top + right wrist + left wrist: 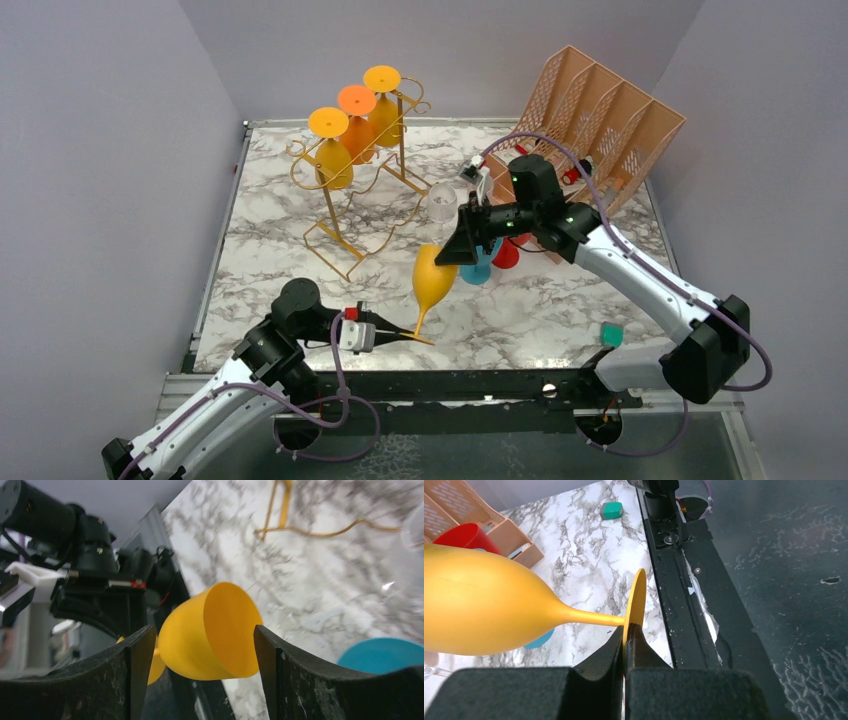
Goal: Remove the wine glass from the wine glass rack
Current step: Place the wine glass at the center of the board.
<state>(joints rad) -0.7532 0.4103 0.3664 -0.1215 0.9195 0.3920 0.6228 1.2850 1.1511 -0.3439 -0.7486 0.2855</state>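
Quick rundown: the yellow wine glass (432, 280) is off the wine glass rack (345, 225). In the top cam it's low-center and tilted, bowl pointing up toward mid-frame, foot down near the bottom edge of the tabletop (290, 250).

The left hand (392, 337) is clamped tight on the rim of the glass's flat foot. In the left wrist cam both fingers (639, 650) pinch the disc edge-on. The stem runs off to the left of frame and the bowl fills the left side.

The right hand (455, 250) is at the other end, right at the bowl's mouth. In the right wrist cam its jaws are spread wide w/ the bowl between them. There's a thin gap on the left-of-frame side. On the other side the finger overlaps the rim, so can't tell if it touches. Spread apart, not squeezing afaict.

The rack is upper left in the top cam, well apart from both hands. It has 3 more hanging upside down: a yellow glass (333, 165), an orange glass (358, 135) and an amber glass (386, 115).

Other stuff:
- peach lattice file organizer (610, 120), upper right
- clear glass (441, 200), blue wine glass and red wine glass, all just beside the right hand
- small teal block (611, 334), lower right
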